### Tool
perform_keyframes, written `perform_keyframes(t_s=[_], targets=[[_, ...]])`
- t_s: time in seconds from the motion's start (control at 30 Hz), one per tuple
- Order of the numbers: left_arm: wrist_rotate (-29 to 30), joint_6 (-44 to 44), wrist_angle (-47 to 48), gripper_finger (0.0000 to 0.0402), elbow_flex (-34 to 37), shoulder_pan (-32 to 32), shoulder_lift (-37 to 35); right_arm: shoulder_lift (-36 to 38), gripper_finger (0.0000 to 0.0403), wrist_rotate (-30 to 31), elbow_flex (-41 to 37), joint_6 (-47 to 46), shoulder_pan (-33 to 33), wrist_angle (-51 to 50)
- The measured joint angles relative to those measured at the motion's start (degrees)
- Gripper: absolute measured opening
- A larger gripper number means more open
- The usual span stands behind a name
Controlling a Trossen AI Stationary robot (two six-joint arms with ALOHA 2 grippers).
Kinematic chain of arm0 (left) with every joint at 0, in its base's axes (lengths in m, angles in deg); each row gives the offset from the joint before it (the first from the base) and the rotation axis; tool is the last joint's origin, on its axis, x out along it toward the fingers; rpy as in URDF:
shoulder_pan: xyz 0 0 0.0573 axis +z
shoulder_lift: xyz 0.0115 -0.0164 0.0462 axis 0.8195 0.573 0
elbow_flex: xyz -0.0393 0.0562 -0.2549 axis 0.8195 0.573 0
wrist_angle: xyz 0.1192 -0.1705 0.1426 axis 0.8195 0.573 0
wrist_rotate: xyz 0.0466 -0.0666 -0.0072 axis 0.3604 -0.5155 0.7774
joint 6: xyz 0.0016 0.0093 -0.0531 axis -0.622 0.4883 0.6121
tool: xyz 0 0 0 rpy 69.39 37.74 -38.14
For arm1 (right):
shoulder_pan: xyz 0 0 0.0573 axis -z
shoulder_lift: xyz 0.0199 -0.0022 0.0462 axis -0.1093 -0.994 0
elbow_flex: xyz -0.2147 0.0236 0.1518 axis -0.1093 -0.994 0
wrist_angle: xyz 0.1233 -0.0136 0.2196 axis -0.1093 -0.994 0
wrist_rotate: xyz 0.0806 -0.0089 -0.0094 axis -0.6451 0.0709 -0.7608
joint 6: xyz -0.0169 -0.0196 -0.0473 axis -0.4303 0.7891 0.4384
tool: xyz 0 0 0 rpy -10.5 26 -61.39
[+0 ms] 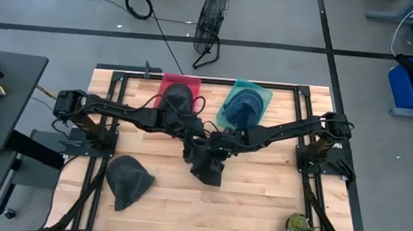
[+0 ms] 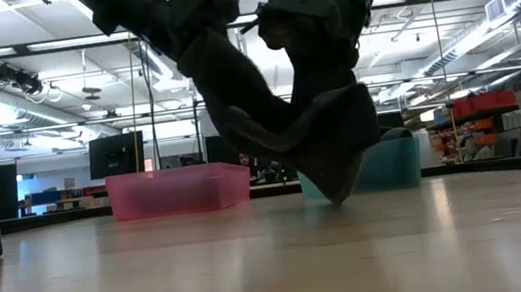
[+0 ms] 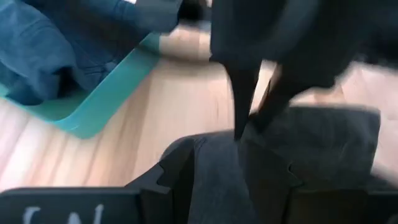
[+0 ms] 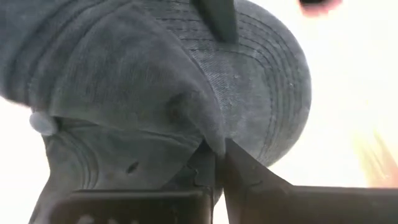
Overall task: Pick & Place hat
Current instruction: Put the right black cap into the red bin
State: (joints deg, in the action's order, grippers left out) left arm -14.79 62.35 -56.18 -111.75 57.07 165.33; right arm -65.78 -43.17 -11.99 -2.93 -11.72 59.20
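**Two tools, one hat lifted mid-tabletop**

Two tools share a dark hat (image 1: 207, 169): left tool (image 1: 197, 146) is closing on one edge, right tool (image 1: 223, 143) pinches its fabric, likely spreading it. It hangs with its tip near the tabletop (image 1: 259, 201), before the pink bin (image 1: 171, 82) and teal bin (image 1: 263, 94).

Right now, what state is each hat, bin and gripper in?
Dark hat: held up by the right gripper, its low tip near the table.
Second dark hat: lying loose on the table.
Pink bin: holds a dark hat.
Teal bin: holds a blue hat.
Left gripper: part open, closing on hat.
Right gripper: shut on hat.
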Motion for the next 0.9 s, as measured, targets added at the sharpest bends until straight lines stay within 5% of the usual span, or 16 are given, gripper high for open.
perform_keyframes(t_s=[0.37,0.9], targets=[[0.0,3.8,-2.6,0.0135,0.0,-1.0,5.4,-0.5,0.0011,6.1,0.0,4.4,0.0,-0.9],[-0.2,3.8,-5.3,0.0135,-2.2,-2.0,4.1,-0.5,0.0013,4.8,0.0,4.1,0.1,-1.8]])
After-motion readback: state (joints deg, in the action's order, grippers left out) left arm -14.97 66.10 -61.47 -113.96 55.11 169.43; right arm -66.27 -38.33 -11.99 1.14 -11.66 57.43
